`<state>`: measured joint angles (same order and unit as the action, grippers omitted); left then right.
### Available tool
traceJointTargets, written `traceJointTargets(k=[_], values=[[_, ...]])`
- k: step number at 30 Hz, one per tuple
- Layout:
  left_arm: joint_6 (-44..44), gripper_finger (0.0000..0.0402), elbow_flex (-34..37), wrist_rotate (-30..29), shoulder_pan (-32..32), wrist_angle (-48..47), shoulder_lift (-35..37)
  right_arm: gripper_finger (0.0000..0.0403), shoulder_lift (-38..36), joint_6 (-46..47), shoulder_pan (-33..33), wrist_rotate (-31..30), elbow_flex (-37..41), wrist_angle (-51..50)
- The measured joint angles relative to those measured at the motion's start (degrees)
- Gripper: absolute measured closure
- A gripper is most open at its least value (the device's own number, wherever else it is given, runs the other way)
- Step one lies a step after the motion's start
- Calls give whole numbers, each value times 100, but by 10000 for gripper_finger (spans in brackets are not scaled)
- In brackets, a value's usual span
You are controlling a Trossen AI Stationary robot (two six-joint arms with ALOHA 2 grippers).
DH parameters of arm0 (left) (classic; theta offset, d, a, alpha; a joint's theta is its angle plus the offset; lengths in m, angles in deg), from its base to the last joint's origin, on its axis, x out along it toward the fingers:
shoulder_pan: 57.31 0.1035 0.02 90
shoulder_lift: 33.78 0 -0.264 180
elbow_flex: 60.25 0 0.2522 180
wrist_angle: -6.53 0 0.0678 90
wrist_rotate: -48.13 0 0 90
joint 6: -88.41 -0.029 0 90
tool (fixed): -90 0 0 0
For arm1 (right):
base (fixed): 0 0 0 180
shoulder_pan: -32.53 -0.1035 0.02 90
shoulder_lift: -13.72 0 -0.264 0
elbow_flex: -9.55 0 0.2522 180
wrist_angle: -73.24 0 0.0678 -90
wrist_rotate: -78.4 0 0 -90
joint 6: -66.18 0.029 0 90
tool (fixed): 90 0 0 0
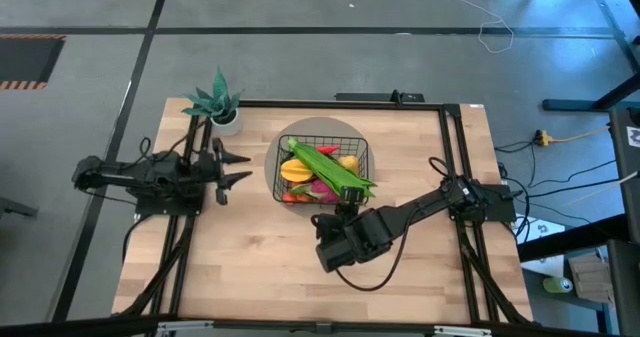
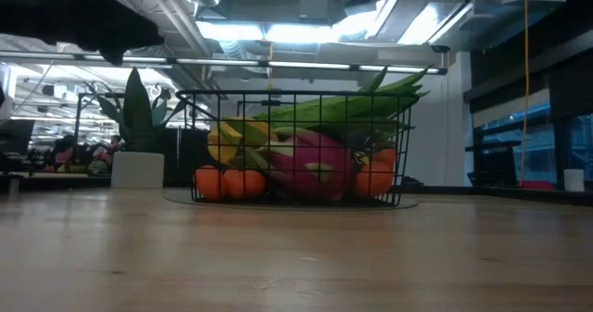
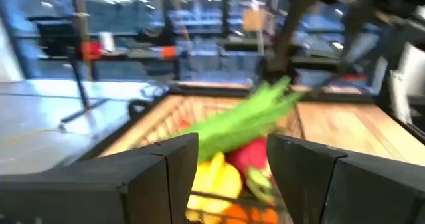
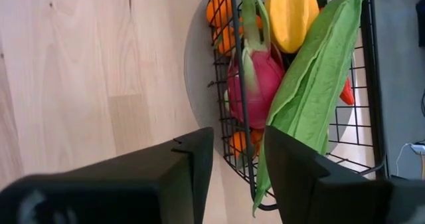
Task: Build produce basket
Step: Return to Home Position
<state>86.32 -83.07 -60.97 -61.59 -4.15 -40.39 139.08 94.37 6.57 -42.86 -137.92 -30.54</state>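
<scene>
My wooden table carries a small white pot with a spiky teal plant, upright near the far edge, toward my left side. A grey round mat lies flat near the table's middle. Beyond the far edge I see grey floor, a black-and-yellow striped patch and a loose white cable. A yellow plug lies off to my right.

Grey floor with dark seams surrounds the wooden table; bright ceiling lights glow overhead.
</scene>
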Motion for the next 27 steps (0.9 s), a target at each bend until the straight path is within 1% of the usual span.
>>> traceJointTargets(k=[4, 7, 12, 16, 21, 27], values=[[40, 233, 2, 796, 5, -142, 1, 277, 0, -2, 2, 0, 0, 0], [106, 233, 2, 1054, 5, -184, 2, 277, 0, 14, 2, 0, 0, 0], [303, 233, 23, 1124, 5, -289, 2, 277, 0, 278, -20, 2, 0, 0], [553, 233, 332, 1310, -1, -273, 1, 277, 0, 282, -35, 2, 0, 1], [645, 233, 826, 1305, -1, 450, 0, 277, 0, 284, -35, 2, 0, 0], [469, 233, 859, 1280, -1, 504, 0, 277, 0, 288, -35, 2, 0, 0]])
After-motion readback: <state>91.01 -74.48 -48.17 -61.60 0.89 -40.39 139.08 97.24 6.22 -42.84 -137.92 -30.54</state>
